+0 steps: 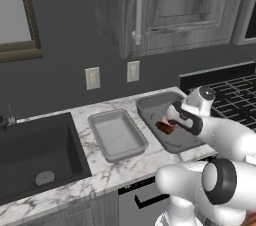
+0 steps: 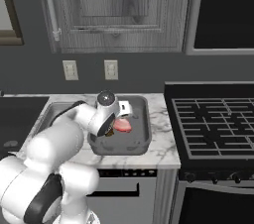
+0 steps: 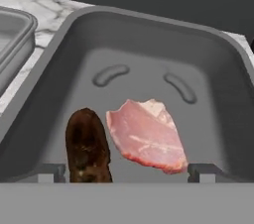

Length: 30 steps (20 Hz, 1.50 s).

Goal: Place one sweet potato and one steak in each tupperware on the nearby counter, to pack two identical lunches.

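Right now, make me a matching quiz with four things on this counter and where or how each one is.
Things:
1. brown sweet potato
2. steak
3. left tupperware
4. sink

States:
A. grey tray with no food in it
B. flat, pink and marbled, lying in the right tupperware
C. black basin at the counter's left end
D. dark oval lump beside the steak

Pairs: 1-D, 2-B, 3-A, 4-C

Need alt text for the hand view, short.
Looking down into a grey tupperware that holds a dark brown sweet potato and a pink marbled steak lying side by side on its floor, with the two fingers spread wide at the bottom edge and gripping nothing. A second tupperware sits on the marble counter at upper left.
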{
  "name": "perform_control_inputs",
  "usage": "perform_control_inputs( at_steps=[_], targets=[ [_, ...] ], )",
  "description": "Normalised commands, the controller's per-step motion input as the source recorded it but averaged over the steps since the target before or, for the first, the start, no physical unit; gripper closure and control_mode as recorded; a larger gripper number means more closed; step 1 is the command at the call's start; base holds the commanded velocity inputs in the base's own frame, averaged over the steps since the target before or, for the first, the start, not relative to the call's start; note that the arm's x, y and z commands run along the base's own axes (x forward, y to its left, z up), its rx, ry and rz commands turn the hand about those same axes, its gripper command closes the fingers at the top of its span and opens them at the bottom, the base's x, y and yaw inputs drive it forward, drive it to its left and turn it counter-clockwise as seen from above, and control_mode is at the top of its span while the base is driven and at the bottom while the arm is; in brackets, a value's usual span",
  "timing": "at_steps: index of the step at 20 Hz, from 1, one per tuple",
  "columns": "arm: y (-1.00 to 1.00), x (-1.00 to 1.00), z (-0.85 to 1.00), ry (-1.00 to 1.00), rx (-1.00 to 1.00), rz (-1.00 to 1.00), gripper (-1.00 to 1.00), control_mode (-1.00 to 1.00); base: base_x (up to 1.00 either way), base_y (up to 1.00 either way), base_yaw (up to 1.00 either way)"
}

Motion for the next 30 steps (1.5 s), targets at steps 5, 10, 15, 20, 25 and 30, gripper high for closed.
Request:
perform_control_inputs(
  at_steps=[5,10,15,20,25,30],
  targets=[
    [-0.38,-0.75,0.81,0.0,0.0,-0.04,-1.0,-1.0,0.0,0.0,0.0],
    [-0.18,-1.0,0.83,0.0,0.0,-0.01,-1.0,-1.0,0.0,0.0,0.0],
    [0.0,-0.95,0.86,-0.01,0.01,0.0,-1.0,-1.0,0.0,0.0,0.0],
    [0.03,-0.69,1.0,-0.07,0.14,0.0,-1.0,-1.0,0.0,0.0,0.0],
    [0.33,-0.32,0.56,-0.06,0.08,0.0,-1.0,-1.0,0.0,0.0,0.0],
    [0.35,-0.31,0.26,0.06,0.0,0.0,-1.0,-1.0,0.0,0.0,0.0]
  ],
)
